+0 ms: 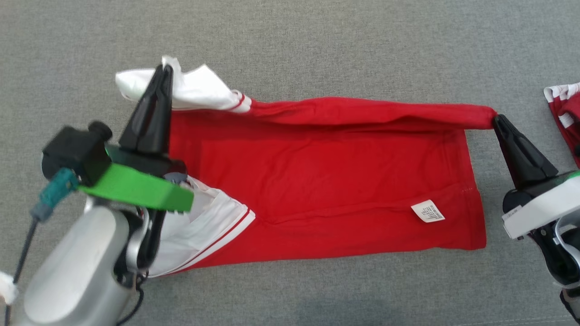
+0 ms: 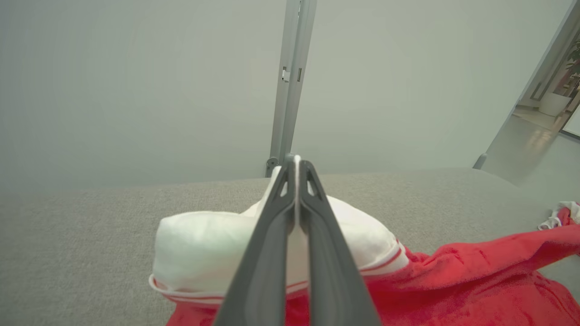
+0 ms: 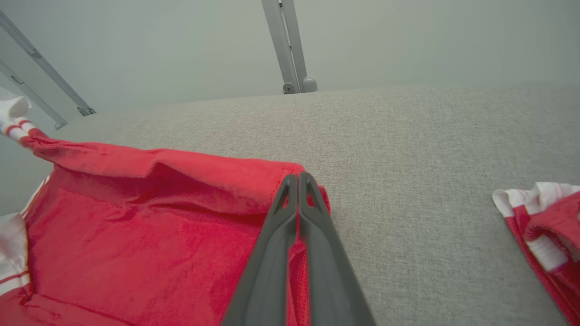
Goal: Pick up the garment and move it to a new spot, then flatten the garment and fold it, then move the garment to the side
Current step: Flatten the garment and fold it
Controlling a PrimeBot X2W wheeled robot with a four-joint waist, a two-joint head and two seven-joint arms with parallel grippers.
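Spreading under everything, head view: a grey woven surface (image 1: 290, 36), flat, reaching every edge of the picture.
Garment, head view: the red garment (image 1: 317, 181) lies across the middle. Its far long edge is drawn into a taut ridge between the two grippers, and a care label (image 1: 427, 211) shows near the hem on the right.
Left corner, head view: the left gripper (image 1: 166, 69) stands at the far left end, jaws pressed together on the white sleeve (image 1: 204, 90).
Right corner, head view: the right gripper (image 1: 497, 118) has its jaws clamped on the far corner of the red hem.
Neighbour, head view: a second red-and-white cloth (image 1: 564, 113) lies at the right edge, near the right gripper and apart from the garment.
Open room, head view: grey runs wide beyond the far ridge and in a narrower strip along the near edge.
Room, left wrist view: a pale wall (image 2: 136, 68) rises behind the surface, with an upright metal post (image 2: 290, 90) and a lit corridor (image 2: 539, 122) at the right.
Grip, left wrist view: white cloth is pinched between the closed fingers. The sleeve bulges on both sides and the red body trails right.
Grip, right wrist view: the fingers meet on the folded red hem. Grey surface stretches ahead to the wall, and the second cloth lies lower right, well apart.
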